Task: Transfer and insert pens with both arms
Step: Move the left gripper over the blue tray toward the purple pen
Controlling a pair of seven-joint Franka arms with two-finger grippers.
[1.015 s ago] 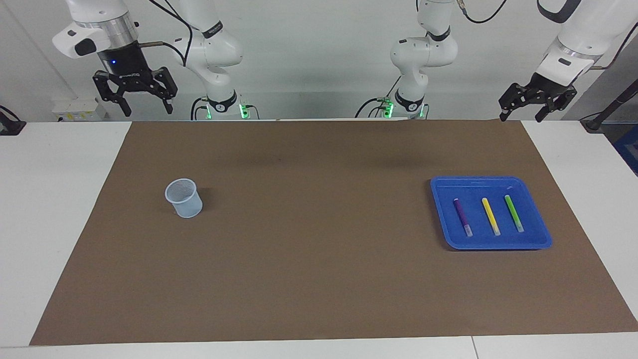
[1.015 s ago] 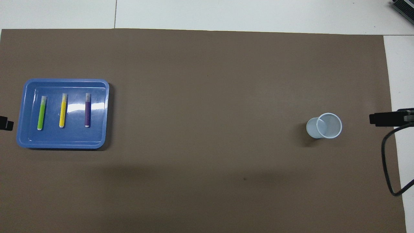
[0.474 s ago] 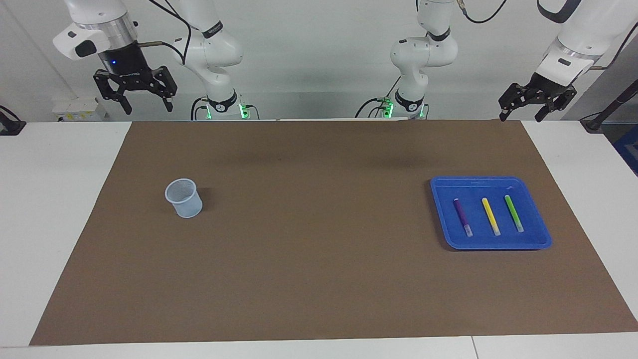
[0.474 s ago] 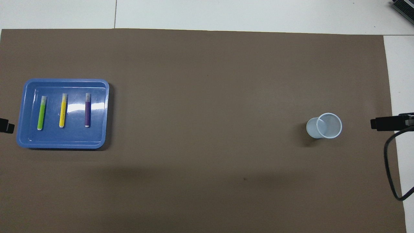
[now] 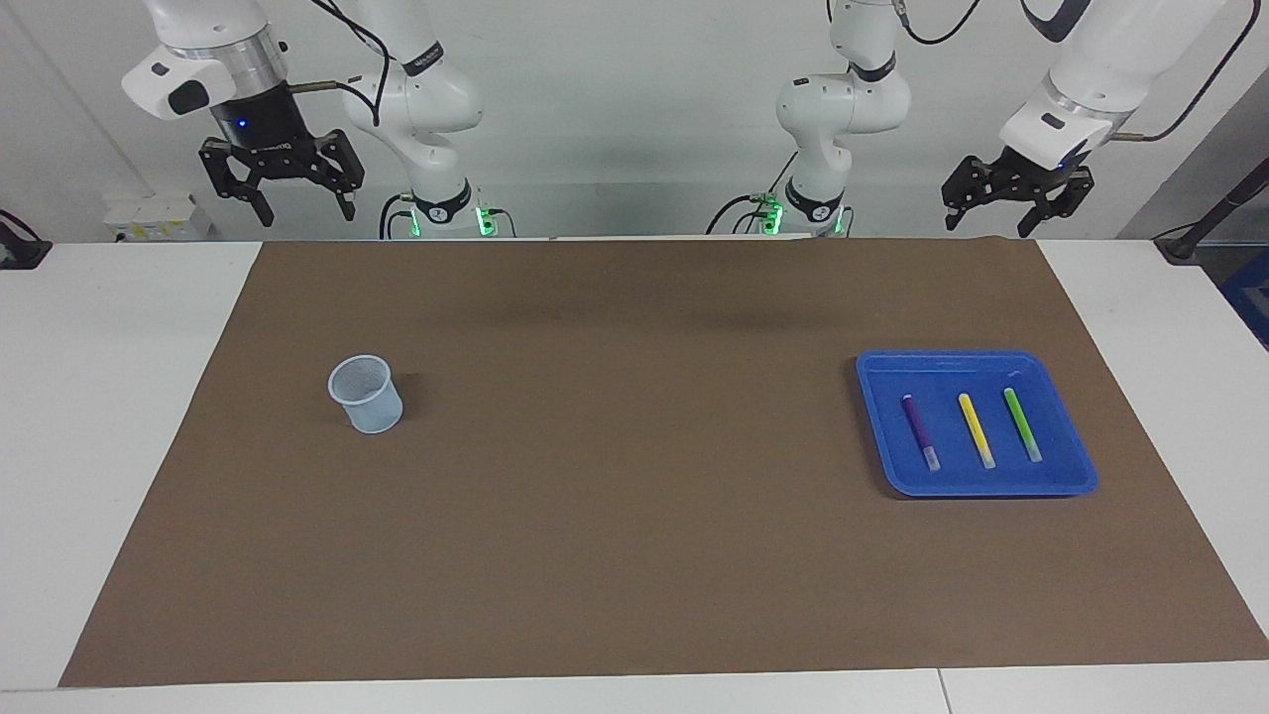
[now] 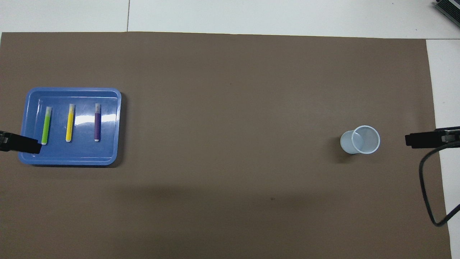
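Purple (image 5: 917, 423), yellow (image 5: 976, 427) and green (image 5: 1021, 420) marker pens in blue plastic tray (image 5: 1071, 483), frame right; left gripper (image 5: 991, 211) and right gripper (image 5: 305, 207) hang wide open, empty, at top corners.

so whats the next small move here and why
Probably bring the left hand down over the blue tray toward the green pen. All three pens lie in the tray, the cup is empty, and both hands hang open and high.

Mat (image 5: 634, 516) is wide open between cup (image 5: 367, 395) and tray (image 5: 977, 476); only the tray's low rim fences the pens (image 5: 975, 429).
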